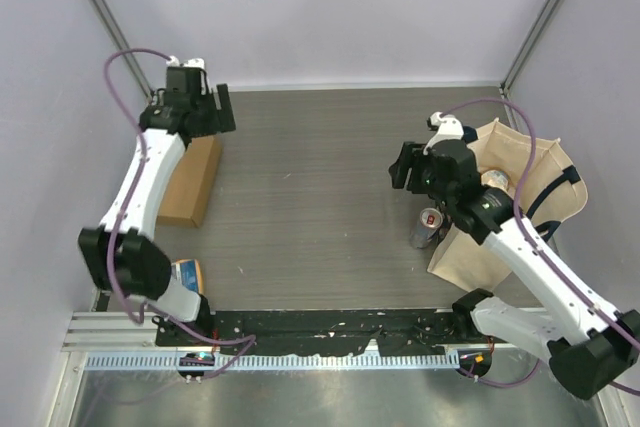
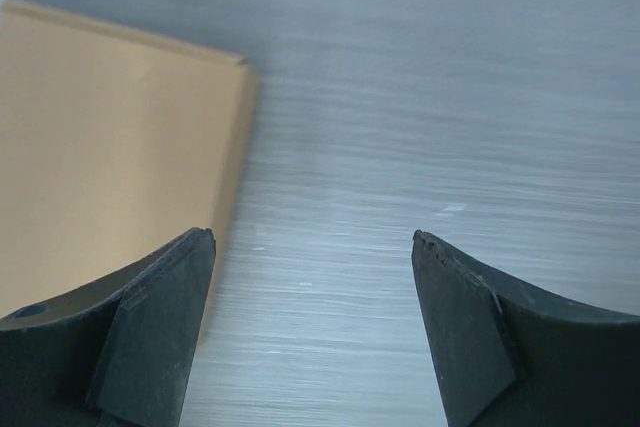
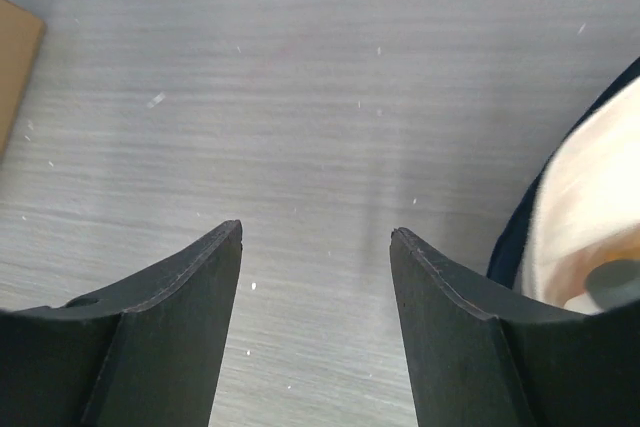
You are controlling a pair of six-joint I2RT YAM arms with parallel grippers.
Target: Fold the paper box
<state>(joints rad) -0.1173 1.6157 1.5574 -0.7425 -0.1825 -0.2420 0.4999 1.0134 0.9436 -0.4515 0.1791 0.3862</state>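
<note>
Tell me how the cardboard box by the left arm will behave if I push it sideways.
The paper box lies flat and shallow on the table, so it will likely slide rather than tip. Its plain cardboard looks light and fairly stiff, so it may pivot if pushed off-centre.

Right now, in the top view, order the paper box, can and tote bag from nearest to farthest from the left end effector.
1. paper box, left side, right by the left end effector
2. can, right of centre
3. tote bag, far right
</note>
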